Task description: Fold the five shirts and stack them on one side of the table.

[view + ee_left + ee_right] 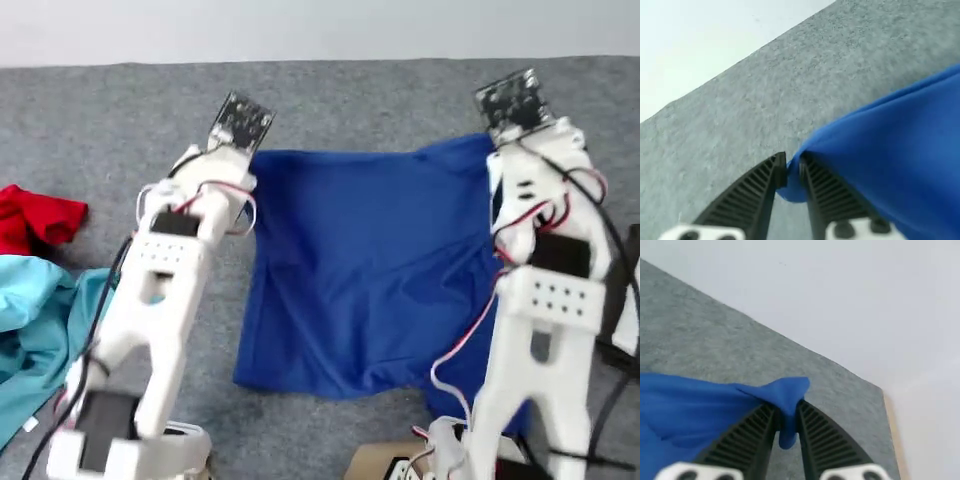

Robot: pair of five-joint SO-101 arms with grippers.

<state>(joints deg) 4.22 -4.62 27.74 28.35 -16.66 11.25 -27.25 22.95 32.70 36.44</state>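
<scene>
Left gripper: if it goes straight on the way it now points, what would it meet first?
Past the blue shirt corner it pinches, the left gripper probably meets only bare grey table cover; depth is unclear.

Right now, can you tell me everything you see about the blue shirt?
The blue shirt is plain, soft-looking cloth. It lies spread out and a bit wrinkled in the middle of the grey table. The left gripper is shut on one far corner and the right gripper on the other, bunching each corner into a little peak. Its near edge rests on the table.
</scene>
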